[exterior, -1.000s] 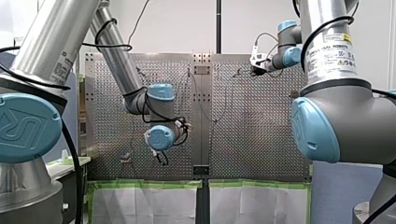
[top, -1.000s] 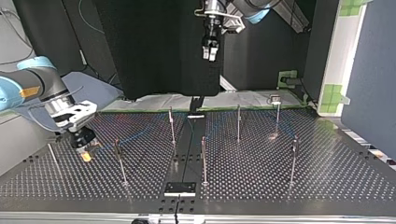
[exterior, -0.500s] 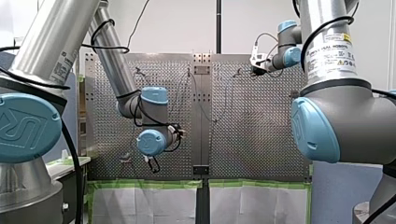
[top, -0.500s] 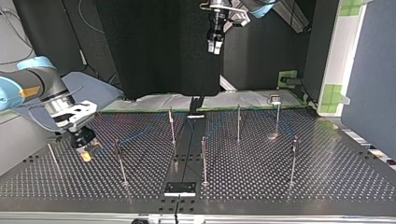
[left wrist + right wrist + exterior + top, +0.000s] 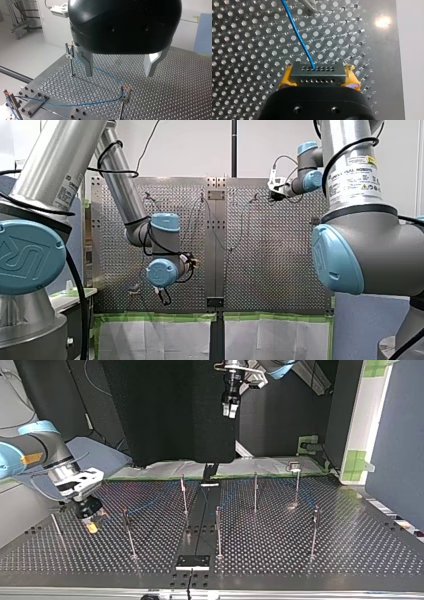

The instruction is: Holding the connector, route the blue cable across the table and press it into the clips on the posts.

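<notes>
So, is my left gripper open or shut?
Open: on my left gripper the fingers stand wide apart, holding nothing.

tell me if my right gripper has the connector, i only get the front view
Observer: Yes: the right gripper, yellow pads, is shut on the connector, with the blue cable leaving it ahead.
Operator: left one holding anything
Observer: No: the left gripper is open, nothing between its fingers, above the table.
Operator: cable on any posts
Observer: In the left wrist view it reaches the tops of three posts; whether it is seated I cannot tell.
</notes>
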